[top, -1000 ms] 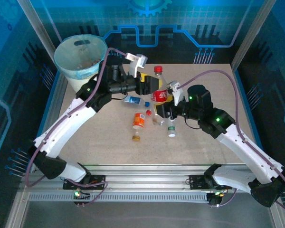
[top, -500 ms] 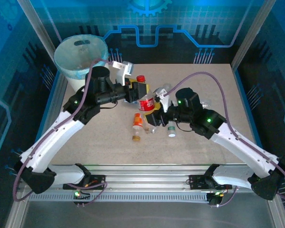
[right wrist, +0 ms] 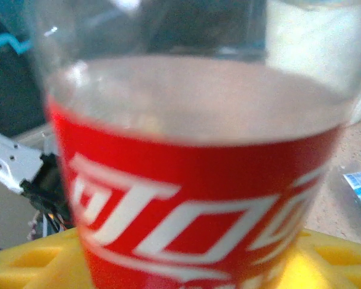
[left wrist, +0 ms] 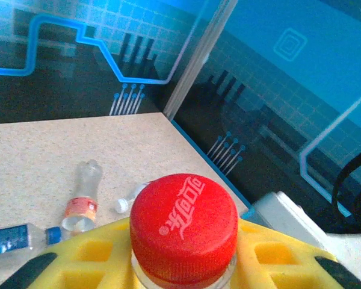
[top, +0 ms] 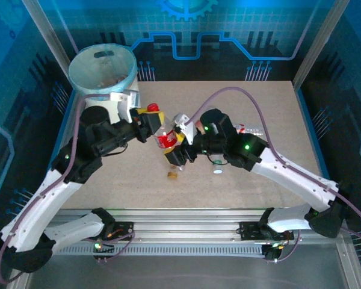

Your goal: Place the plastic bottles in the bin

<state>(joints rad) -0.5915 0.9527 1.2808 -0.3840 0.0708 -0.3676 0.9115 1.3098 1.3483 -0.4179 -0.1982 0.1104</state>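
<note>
- Red-label bottle (top: 163, 140) up off the worktop (top: 259, 96) near its middle, slung slantwise between the two arms, red cap (top: 152, 108) towards the bin (top: 87, 91).
- Left jaws closed on the neck of that bottle, just under the cap (left wrist: 183, 223) — yellow pads (left wrist: 277, 262) snug on either side in the left wrist view.
- Right jaws at the bottle's lower part, yellow pads (right wrist: 331, 259) showing beneath the red label (right wrist: 186, 205) with its white lettering (clamped on it or only standing beside it: cannot tell).
- Clear upper body of the bottle close before the right wrist camera, blurred.
- Bin at the far left corner, beyond the left arm — cream wall, pale blue liner folded over the rim, a few brownish things inside, too small to name.
- On the worktop just in front of the right jaws: a small amber item (top: 172, 175), too small to identify.
- Just beside the right arm's wrist, on the near side: a white-capped bottle with a green label (top: 218, 168).
- Farther out in the left wrist view, all flat on the worktop: a clear bottle with an orange label (left wrist: 83, 201), a blue-labelled bottle (left wrist: 15, 238) at the left edge with its blue cap towards the clear one, and a small white cap (left wrist: 121, 206) just right of the clear bottle.
</note>
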